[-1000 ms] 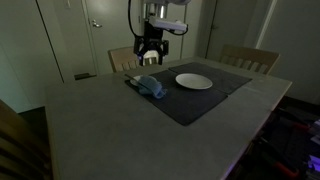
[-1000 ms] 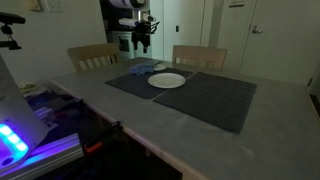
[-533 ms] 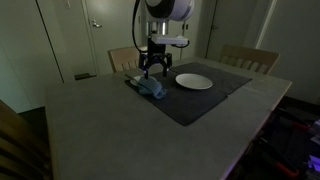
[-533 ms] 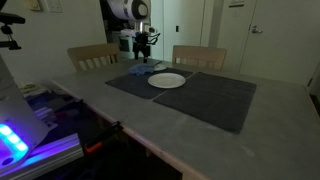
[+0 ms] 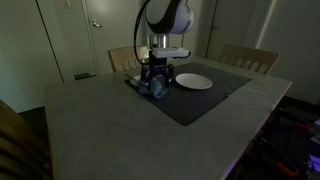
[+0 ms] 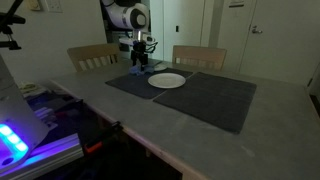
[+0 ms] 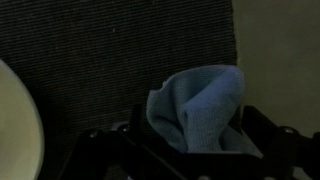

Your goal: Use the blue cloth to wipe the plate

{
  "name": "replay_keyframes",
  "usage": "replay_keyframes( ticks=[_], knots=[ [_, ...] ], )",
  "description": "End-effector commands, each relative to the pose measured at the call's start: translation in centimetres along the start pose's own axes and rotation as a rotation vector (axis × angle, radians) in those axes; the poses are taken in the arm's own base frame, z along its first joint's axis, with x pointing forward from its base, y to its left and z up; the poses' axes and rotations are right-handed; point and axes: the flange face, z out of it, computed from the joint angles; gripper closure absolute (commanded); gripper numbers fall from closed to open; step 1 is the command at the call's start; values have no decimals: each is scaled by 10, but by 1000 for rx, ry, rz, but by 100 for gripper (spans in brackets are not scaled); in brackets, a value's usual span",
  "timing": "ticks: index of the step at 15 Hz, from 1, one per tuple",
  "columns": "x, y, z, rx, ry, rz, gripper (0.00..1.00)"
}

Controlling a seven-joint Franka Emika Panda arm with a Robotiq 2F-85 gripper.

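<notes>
- Gripper [image 5: 155, 80] sits low over the near-left part of the dark placemat [image 5: 200, 100], centre-left of the frame in an exterior view, with the arm rising straight up behind it.
- Blue cloth [image 7: 198, 105] is bunched into a soft, folded heap. In the wrist view it fills the lower middle of the frame, lying on the mat near the mat's right edge.
- Jaws: spread, one finger on each side of the heap with the cloth in the gap. Fingers [image 7: 268, 140] are dark against a dark mat, so I cannot tell whether the pads touch the fabric.
- In both exterior views the cloth shows only as a small blue patch directly under the gripper.
- Plate [image 5: 194, 81] is white and round, on the same mat, near the cloth but apart from it. In the wrist view only its pale rim shows at the left edge.
- Table [image 5: 100, 130] is grey; the mat covers its far right part.
- Two wooden chairs [image 6: 92, 55] stand at the far side of the table.
- Lighting is dim and fine detail is poor.
</notes>
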Motion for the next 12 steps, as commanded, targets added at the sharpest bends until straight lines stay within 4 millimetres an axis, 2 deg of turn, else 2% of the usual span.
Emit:
replay_keyframes(
  ticks=[1, 5, 12],
  knots=[
    [-2, 0, 12, -4, 21, 18, 0],
    [1, 0, 13, 2, 46, 30, 0],
    [32, -6, -20, 55, 182, 71, 0]
  ],
)
